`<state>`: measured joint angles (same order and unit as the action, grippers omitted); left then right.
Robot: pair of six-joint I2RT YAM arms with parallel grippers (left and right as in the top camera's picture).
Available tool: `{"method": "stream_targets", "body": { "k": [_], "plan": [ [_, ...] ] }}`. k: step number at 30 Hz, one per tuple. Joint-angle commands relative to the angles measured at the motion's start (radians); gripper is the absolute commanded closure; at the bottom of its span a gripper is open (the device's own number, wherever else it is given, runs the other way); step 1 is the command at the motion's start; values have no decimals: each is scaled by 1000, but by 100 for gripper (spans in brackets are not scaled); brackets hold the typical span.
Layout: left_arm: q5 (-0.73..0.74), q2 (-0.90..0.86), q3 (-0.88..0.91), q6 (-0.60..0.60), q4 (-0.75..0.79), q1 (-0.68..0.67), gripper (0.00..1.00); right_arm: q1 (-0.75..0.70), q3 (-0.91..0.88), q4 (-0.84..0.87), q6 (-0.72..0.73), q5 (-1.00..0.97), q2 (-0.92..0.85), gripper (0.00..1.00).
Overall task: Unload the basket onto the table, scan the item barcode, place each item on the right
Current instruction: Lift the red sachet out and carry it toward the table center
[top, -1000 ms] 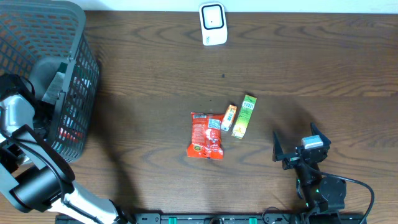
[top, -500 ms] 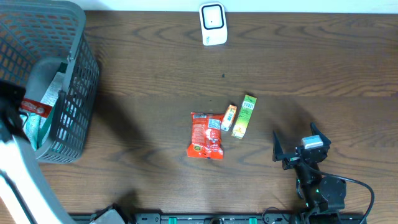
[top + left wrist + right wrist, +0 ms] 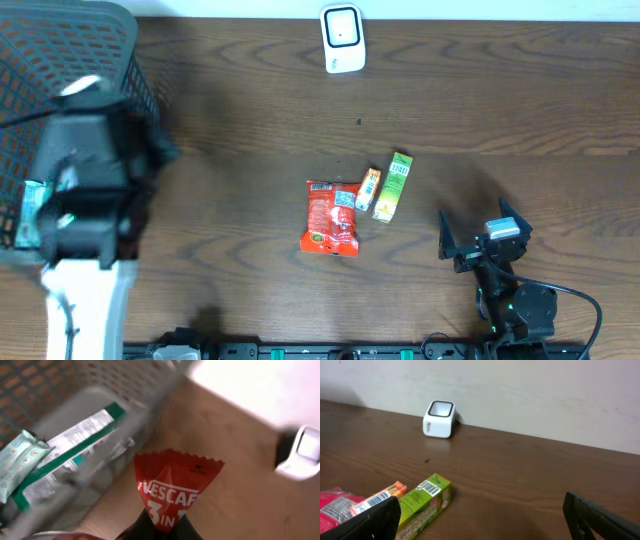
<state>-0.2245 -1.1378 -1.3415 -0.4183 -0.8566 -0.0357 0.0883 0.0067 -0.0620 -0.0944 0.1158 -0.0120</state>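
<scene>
Left tool (image 3: 161, 529) is pinched shut on the bottom of a red Nescafe sachet (image 3: 175, 485), which sticks up from its fingers; the basket (image 3: 75, 395) sits to its left, the scanner (image 3: 304, 452) ahead to its right. Right tool (image 3: 478, 234) gapes wide, empty, over the worktop (image 3: 250, 100).

Red coffee sachet (image 3: 175, 485), white scanner (image 3: 342, 38)
Sachet pinched at its lower end by the left pincer (image 3: 162, 526), zigzag edge up; scanner stands at the counter's (image 3: 500, 100) far edge.

basket (image 3: 70, 35) 1 | scanner (image 3: 343, 39) 1 | sachet (image 3: 172, 487) 1 | table packets (image 3: 332, 218) 3
</scene>
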Motion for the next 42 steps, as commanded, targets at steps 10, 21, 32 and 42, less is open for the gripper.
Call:
{"method": "stream_targets", "body": {
  "k": [10,21,32,42],
  "plan": [
    [-212,-335,-6,-88,5,-296,93,5,-1,-3,11,1,5,1],
    [-43,-708,-6,-190,8,-315,93,5,-1,-3,11,1,5,1],
    [-76,-807,-16,-85,61,-314,30,5,-1,-3,11,1,5,1],
    [99,-764,-65,-37,-79,-306,55,5,-1,-3,11,1,5,1]
  ]
}}
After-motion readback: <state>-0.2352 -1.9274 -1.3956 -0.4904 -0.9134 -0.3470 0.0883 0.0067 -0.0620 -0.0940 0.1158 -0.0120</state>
